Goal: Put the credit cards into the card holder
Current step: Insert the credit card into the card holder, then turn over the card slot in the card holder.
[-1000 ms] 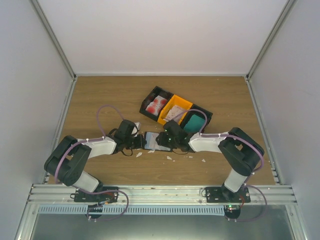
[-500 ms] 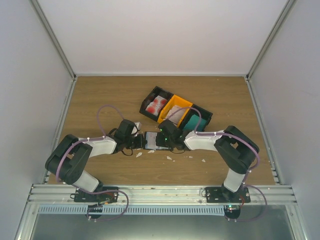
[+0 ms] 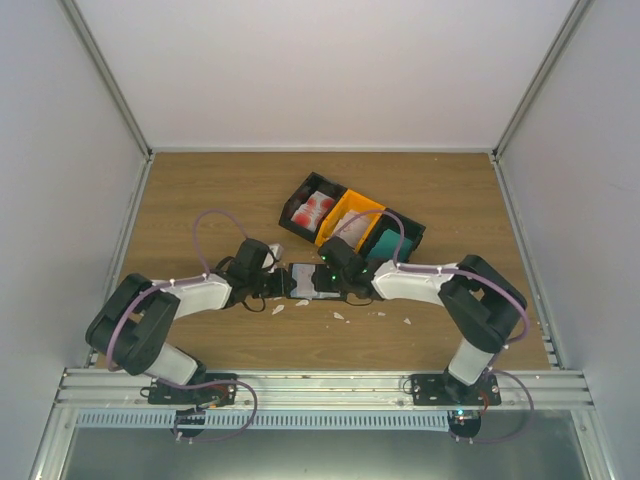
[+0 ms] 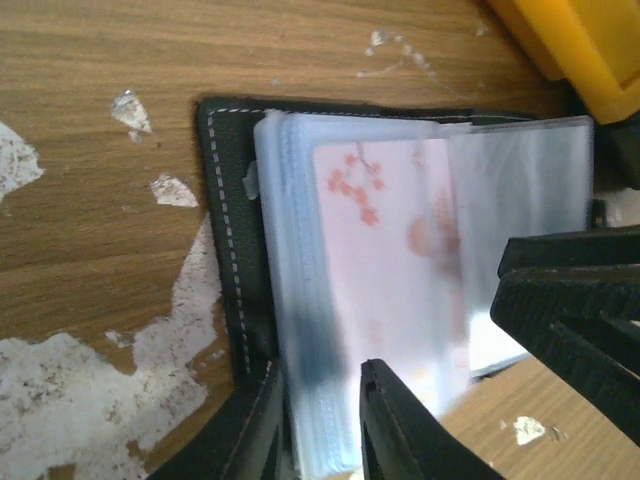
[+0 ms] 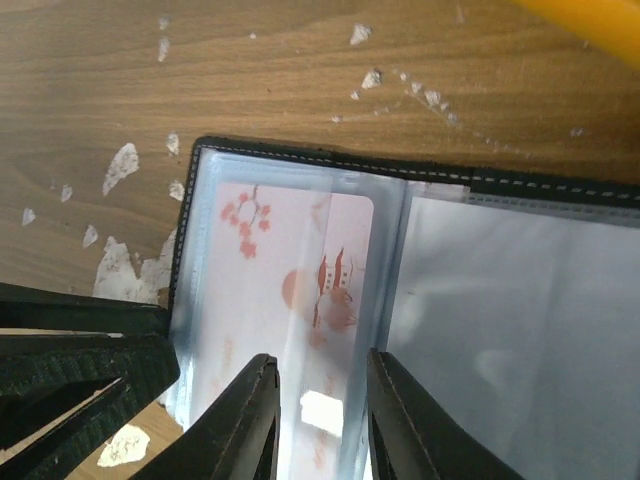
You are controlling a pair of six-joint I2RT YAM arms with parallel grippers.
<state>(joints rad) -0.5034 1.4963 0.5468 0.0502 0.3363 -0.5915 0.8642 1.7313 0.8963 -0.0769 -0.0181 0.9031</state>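
Note:
The black card holder [image 3: 312, 282] lies open on the table between my two grippers, its clear sleeves up. A pale pinkish-white credit card [image 5: 290, 270] with red blossoms sits in the left sleeve [image 4: 390, 260]. The right sleeve [image 5: 520, 320] looks empty. My left gripper [image 4: 325, 430] straddles the sleeve stack beside the stitched cover [image 4: 225, 250], jaws part open. My right gripper [image 5: 320, 420] hangs over the card's lower part, jaws a little apart with nothing pinched. Each gripper shows in the other's wrist view: the left fingers [image 5: 70, 350] and the right fingers [image 4: 570, 300].
Behind the holder stands a row of three bins: a black bin [image 3: 315, 207] with red-and-white cards, an orange bin [image 3: 348, 220] with pale cards, and a black bin [image 3: 393, 243] with teal cards. White scraps [image 5: 120, 165] dot the wood around the holder.
The right gripper stayed over the open holder. The left arm stayed at the holder's left end.

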